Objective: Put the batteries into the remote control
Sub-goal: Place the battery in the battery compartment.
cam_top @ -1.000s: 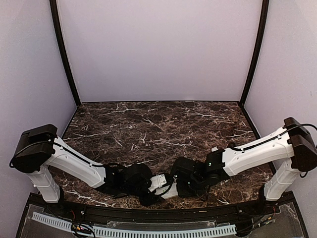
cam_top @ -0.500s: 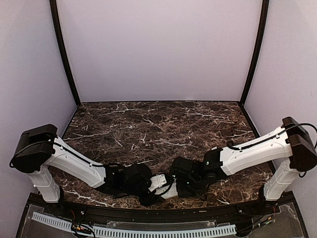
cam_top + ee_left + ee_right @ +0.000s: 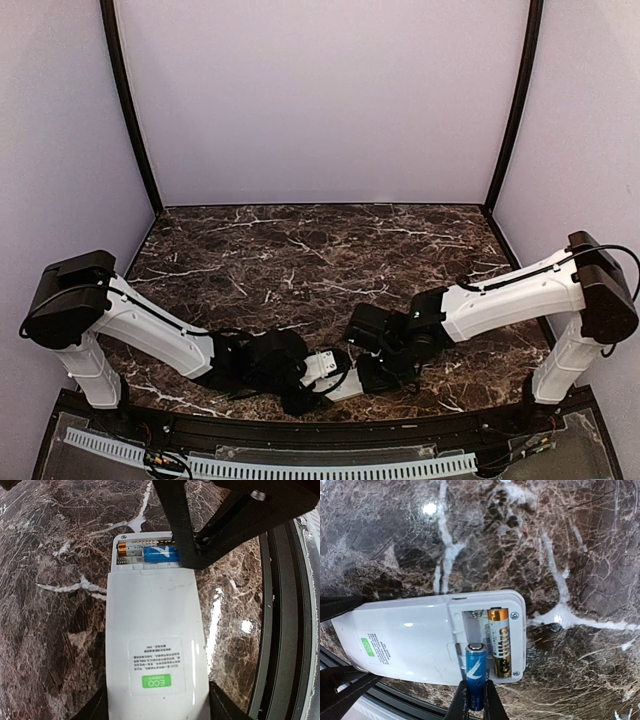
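The white remote control (image 3: 152,640) lies back-up on the marble near the front edge, its battery bay open at the far end. My left gripper (image 3: 157,707) is shut on the remote's near end, one finger on each side. A gold-and-white battery (image 3: 499,642) sits in the outer slot. My right gripper (image 3: 474,706) is shut on a blue battery (image 3: 475,675), held with its tip over the empty inner slot. The blue battery also shows in the left wrist view (image 3: 160,554), partly under the right gripper's black fingers (image 3: 200,535). From above, the remote (image 3: 335,372) lies between both grippers.
The dark marble table (image 3: 320,260) is walled by lilac panels on three sides. A black rail (image 3: 280,630) runs along the front edge right beside the remote. Both arms' forearms reach low over the front of the table.
My right arm has shifted only slightly, with its wrist turned over the remote's end. The left arm and the remote have not moved.
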Robot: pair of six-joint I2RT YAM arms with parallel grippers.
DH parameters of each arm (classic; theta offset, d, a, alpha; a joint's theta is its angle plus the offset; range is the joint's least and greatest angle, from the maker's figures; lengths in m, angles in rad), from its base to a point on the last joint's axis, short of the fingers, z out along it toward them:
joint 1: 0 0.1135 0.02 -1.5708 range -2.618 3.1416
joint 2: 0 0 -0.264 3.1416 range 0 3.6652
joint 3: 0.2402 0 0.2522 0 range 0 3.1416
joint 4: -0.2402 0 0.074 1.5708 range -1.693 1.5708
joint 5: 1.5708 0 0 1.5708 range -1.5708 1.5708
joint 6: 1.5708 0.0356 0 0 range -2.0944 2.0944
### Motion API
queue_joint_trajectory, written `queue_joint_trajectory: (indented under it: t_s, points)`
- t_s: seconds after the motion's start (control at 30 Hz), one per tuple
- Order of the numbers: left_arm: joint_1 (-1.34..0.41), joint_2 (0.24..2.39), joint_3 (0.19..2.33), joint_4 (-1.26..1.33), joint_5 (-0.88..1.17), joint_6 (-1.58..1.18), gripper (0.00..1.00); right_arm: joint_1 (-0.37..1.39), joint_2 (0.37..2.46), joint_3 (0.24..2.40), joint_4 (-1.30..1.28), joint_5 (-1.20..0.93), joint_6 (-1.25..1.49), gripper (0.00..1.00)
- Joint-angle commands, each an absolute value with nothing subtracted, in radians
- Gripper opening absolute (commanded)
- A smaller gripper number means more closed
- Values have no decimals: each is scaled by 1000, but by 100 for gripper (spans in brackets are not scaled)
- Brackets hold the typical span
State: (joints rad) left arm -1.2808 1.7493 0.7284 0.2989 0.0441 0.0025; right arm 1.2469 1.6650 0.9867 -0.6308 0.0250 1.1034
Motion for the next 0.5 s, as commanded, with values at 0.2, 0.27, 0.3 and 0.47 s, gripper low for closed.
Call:
queue_joint_trajectory:
  t_s: [0.2, 0.27, 0.3, 0.47]
  points:
    - [-1284, 1823, 724, 163, 124, -6, 11, 1152, 1692, 1001, -762, -168, 957, 0]
    - [-1284, 1824, 724, 161, 123, -6, 13, 1134, 1713, 1025, -786, -194, 922, 0]
    - [-1284, 1823, 724, 161, 123, -6, 15, 1126, 1724, 1038, -807, -197, 905, 0]
    - [-1284, 1822, 715, 176, 125, -6, 27, 1100, 1751, 1082, -869, -214, 858, 0]
